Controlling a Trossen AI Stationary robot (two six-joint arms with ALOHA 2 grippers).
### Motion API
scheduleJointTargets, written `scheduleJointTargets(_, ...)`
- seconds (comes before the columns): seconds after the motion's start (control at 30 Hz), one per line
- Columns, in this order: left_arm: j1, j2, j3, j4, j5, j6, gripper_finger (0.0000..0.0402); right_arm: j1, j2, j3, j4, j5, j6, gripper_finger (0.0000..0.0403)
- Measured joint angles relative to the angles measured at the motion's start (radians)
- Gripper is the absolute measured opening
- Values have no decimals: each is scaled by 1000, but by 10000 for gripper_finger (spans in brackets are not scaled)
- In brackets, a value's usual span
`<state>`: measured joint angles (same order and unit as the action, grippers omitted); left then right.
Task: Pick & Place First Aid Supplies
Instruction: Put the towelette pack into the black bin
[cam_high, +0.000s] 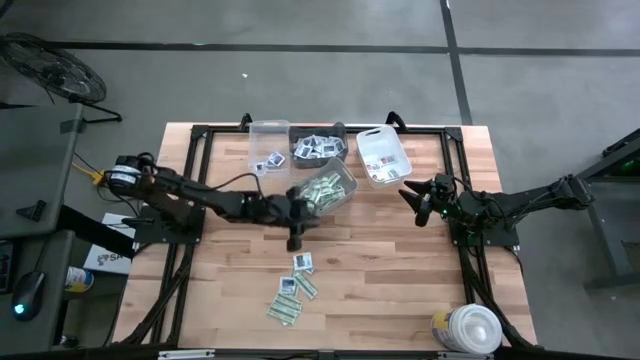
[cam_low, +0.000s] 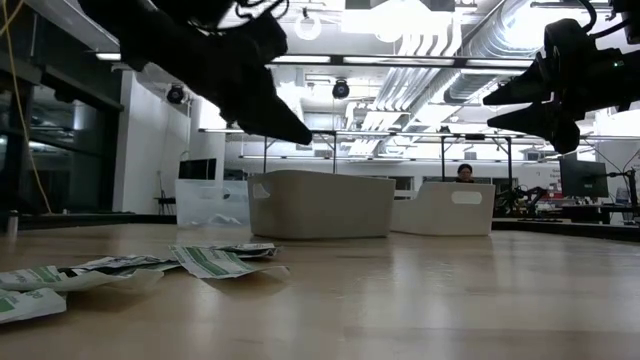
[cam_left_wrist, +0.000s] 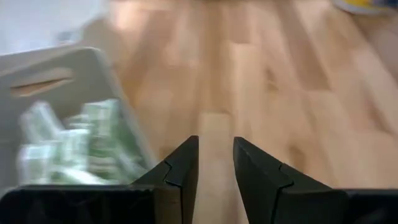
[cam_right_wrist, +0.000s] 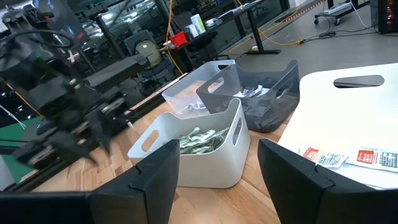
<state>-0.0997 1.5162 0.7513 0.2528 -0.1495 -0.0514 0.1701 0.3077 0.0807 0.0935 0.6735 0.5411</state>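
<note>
Left gripper (cam_high: 296, 238) positioned over mid-table, beside the bin of green-and-white packets (cam_high: 327, 188); jaws slightly apart, holding nothing. Right gripper (cam_high: 411, 199) raised near the right edge, beside the white bin (cam_high: 381, 156); jaws half open, empty. Loose packets (cam_high: 292, 292) scattered near the front edge.

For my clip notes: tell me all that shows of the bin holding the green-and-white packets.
The bin is pale grey, plastic-looking, rectangular with rounded corners and slot handles in its ends. It stands upright and skewed on the wooden table, open-topped, heaped with green-and-white packets. A dark bin stands close behind it.
</note>
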Motion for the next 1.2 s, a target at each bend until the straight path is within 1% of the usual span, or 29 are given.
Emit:
scheduleJointTargets(0.17,-96,-1,0,-65,22,-5,100,0,0,0,0,0,0,211)
scheduleJointTargets(0.3,-166,-1,0,-133,19,-66,99,0,0,0,0,0,0,211)
scheduleJointTargets(0.5,-243,-1,0,-233,-51,-150,99,0,0,0,0,0,0,211)
scheduleJointTargets(0.67,-283,6,0,-307,-121,-207,99,0,0,0,0,0,0,211)
scheduleJointTargets(0.77,-295,7,0,-336,-130,-215,103,0,0,0,0,0,0,211)
scheduleJointTargets(0.87,-295,7,0,-348,-131,-215,122,0,0,0,0,0,0,211)
scheduleJointTargets(1.03,-295,7,0,-369,-136,-215,177,0,0,0,0,0,0,211)
scheduleJointTargets(1.13,-295,7,0,-370,-164,-215,201,0,0,0,0,0,0,211)
scheduleJointTargets(1.2,-294,14,0,-368,-187,-216,208,0,0,0,0,0,0,211)
